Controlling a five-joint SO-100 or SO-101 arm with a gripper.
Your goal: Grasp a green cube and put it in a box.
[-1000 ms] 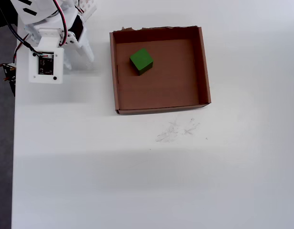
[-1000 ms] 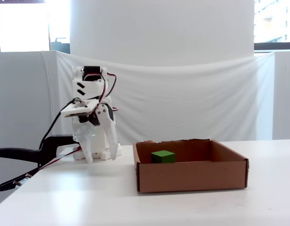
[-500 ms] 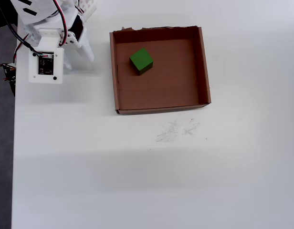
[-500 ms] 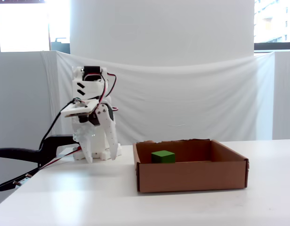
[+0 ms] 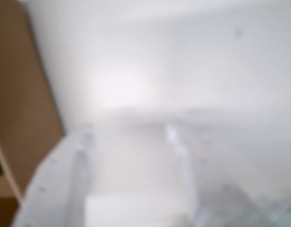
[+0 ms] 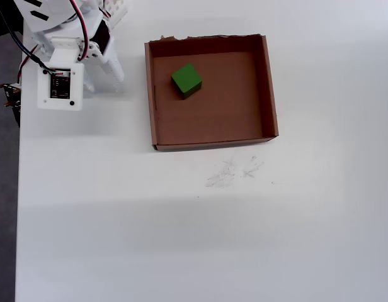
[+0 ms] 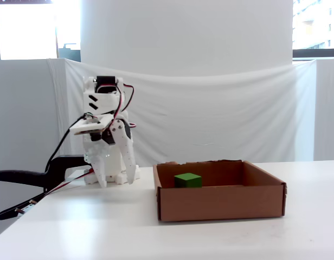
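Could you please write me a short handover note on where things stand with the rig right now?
Tool: empty, with a gap between its fingers, pointing down at the bare white table, to the left of the box in the fixed view.
Green cube: lying inside the box, in the upper-left part of its floor in the overhead view, clear of the walls.
Done: the cube is in the box and released; the arm is folded back near its base.
Left: nothing on the cube itself, as far as these views show; the wrist view is too blurred to add detail.
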